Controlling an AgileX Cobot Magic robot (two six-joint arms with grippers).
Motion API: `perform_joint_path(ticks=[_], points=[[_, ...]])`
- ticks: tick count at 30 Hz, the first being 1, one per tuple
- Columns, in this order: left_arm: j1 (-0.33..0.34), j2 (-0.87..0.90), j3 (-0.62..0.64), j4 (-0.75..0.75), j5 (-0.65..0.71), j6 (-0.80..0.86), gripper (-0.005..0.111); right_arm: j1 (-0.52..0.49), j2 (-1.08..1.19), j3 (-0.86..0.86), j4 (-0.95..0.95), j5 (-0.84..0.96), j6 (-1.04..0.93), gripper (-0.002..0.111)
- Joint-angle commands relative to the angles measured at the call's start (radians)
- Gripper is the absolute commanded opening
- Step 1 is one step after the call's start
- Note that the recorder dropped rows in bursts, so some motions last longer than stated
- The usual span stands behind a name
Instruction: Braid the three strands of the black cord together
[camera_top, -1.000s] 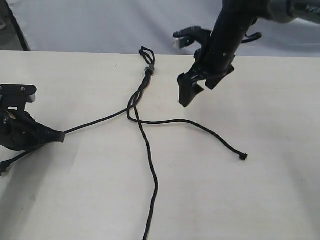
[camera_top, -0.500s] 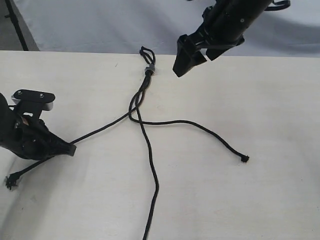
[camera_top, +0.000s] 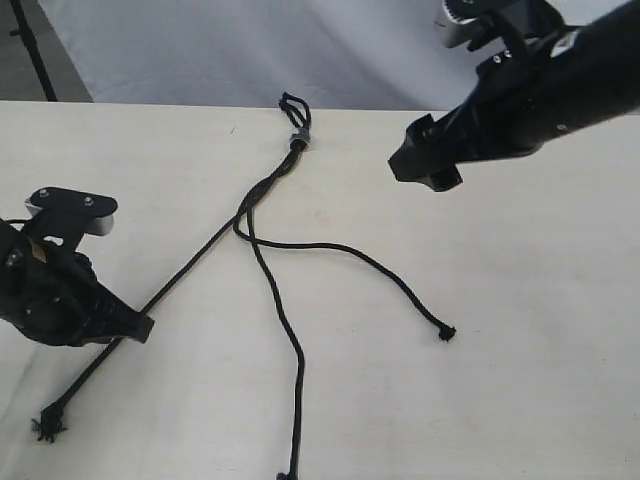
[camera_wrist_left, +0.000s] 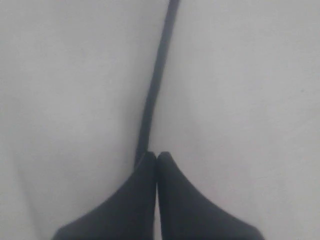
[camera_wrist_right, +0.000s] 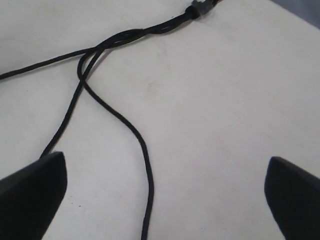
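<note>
Your black cord (camera_top: 272, 178) lies flat on the pale, matte bench (camera_top: 530, 340). It is thin, woven and dull. Its long axis runs from the far edge toward the near one. The small loop (camera_top: 292, 103) points toward the far edge, and the grey band (camera_top: 298, 138) sits just behind it. A short twisted length follows, then the three strands (camera_top: 246, 214) fan out toward you.

The left strand (camera_top: 195, 265) runs almost straight on a diagonal to the near left and ends in a frayed tuft (camera_top: 45, 428). The middle strand (camera_top: 288, 345) wanders in a soft curve to the near edge. The right strand (camera_top: 370, 258) bows out to the right and ends in a small knot (camera_top: 445, 333).

Your left hand (camera_top: 140, 327) sits low over the bench. Its smooth, tapered black fingers (camera_wrist_left: 140, 200) are pressed tip to tip, shut on nothing just above the left strand. Your right hand (camera_top: 425, 162) hangs above the bench to the right of the loop, apart from the cord. Its blunt fingers (camera_wrist_right: 35, 187) are spread wide and hold nothing.
</note>
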Motion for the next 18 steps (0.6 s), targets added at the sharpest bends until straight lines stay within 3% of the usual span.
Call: perform_joint_path(ticks=[1, 5, 10, 15, 18], points=[[-0.004, -0.071, 0.002, -0.006, 0.046, -0.012, 0.000, -0.002, -0.132, 0.171, 0.046, -0.200, -0.009, 0.100], [-0.004, -0.083, 0.002, -0.013, 0.048, -0.012, 0.000, -0.002, -0.205, 0.290, 0.077, -0.314, -0.006, 0.100], [-0.030, -0.079, 0.002, -0.153, -0.034, 0.083, 0.000, -0.002, -0.219, 0.354, 0.135, -0.344, -0.006, 0.100], [-0.183, -0.043, -0.028, -0.432, -0.089, 0.319, 0.000, -0.002, -0.212, 0.359, 0.135, -0.331, -0.006, 0.100], [-0.276, 0.004, -0.087, -0.510, -0.089, 0.383, 0.000, -0.002, -0.212, 0.388, 0.135, -0.397, -0.006, 0.100]])
